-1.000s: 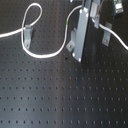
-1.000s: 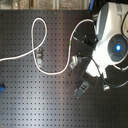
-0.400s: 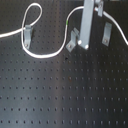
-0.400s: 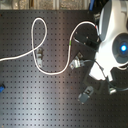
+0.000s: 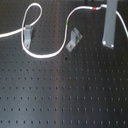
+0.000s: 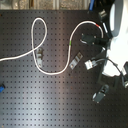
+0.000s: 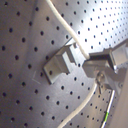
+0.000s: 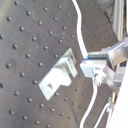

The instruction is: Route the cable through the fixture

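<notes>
The white cable (image 5: 46, 55) comes in from the first exterior view's left, loops around and crosses at a small metal fixture (image 5: 27, 36). From there it dips and climbs past a green band (image 5: 67, 23) and a red band (image 5: 95, 9) to my gripper (image 5: 106, 10). A second fixture (image 5: 74, 40) stands just beside the cable's rising part. In the second exterior view the cable (image 6: 55, 73) (image 6: 103, 31) reaches the gripper. In both wrist views the gripper (image 7: 100, 67) (image 8: 97, 70) is shut on the cable (image 7: 67, 25) (image 8: 80, 25), close to the fixture (image 7: 61, 64) (image 8: 57, 75).
The black perforated board (image 5: 65, 95) fills the scene. The robot's white body (image 6: 117, 22) and dark cable clamps (image 6: 101, 92) occupy the second exterior view's right. A small blue object (image 6: 1, 90) lies at the second exterior view's left edge.
The gripper has moved up and to the first exterior view's right, away from the second fixture, carrying a middle part of the cable with it. The rest of the cable has barely shifted.
</notes>
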Motion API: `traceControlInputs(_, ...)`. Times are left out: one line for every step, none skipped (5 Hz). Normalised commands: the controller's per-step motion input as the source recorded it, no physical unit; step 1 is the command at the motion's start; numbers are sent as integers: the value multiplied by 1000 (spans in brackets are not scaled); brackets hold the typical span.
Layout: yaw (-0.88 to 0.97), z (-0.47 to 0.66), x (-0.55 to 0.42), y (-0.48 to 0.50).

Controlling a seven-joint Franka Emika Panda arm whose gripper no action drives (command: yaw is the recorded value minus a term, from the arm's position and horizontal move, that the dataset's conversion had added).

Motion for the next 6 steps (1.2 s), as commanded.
traceControlInputs(0,343,-136,-141)
traceControlInputs(134,130,-237,-96)
traceControlInputs(0,0,-13,-11)
traceControlInputs(69,172,-106,42)
traceControlInputs(211,136,-170,57)
traceControlInputs(166,1,-63,27)
